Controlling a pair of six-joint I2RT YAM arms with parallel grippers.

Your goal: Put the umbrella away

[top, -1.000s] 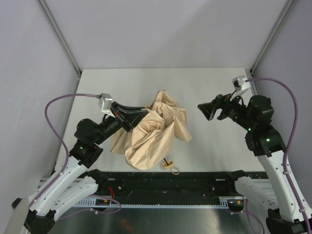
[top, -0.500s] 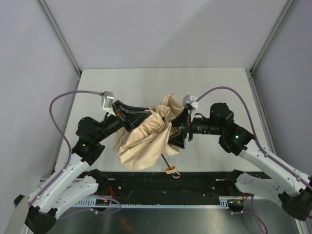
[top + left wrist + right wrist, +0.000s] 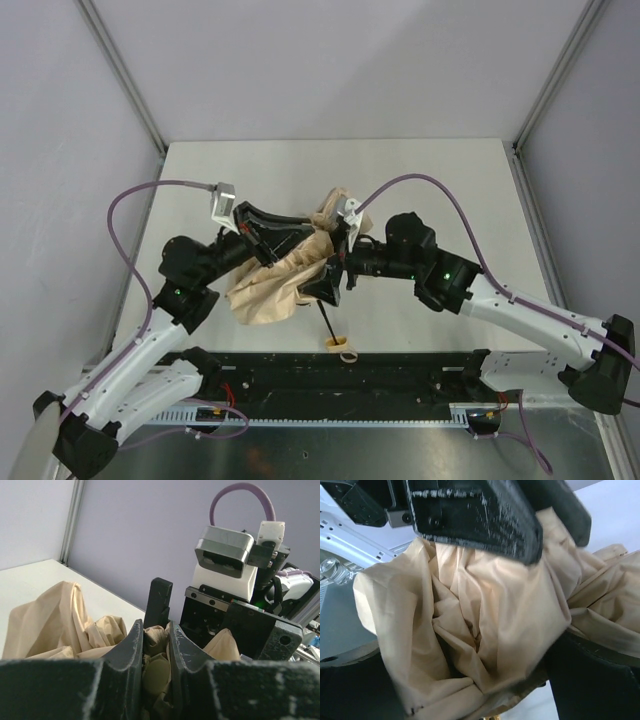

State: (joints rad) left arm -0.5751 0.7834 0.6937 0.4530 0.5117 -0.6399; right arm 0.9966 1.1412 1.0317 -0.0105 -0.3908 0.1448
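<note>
Beige fabric is bunching up between the two arms above the middle of the table [image 3: 430, 180]: the umbrella [image 3: 275, 290] is held up by my left gripper with its canopy [image 3: 470, 610] crumpled. Its thin dark shaft [image 3: 326, 320] is running down from the bundle, and the small tan handle [image 3: 343, 347] is hanging just in front of the bases. So the long axis is pointing roughly downward, a little slanted, handle end lowest.

My left gripper [image 3: 156, 652] is reaching in from the left and pinching a fold of the canopy between nearly closed jaws. My right gripper [image 3: 333, 262] is coming in from the right with its jaws standing wide, straddling the near right flank of the bundle. Cloth is lying between them but is not clamped.

I am judging the right arm nearer the shaft, which is sitting just below and toward me from its jaws.
</note>
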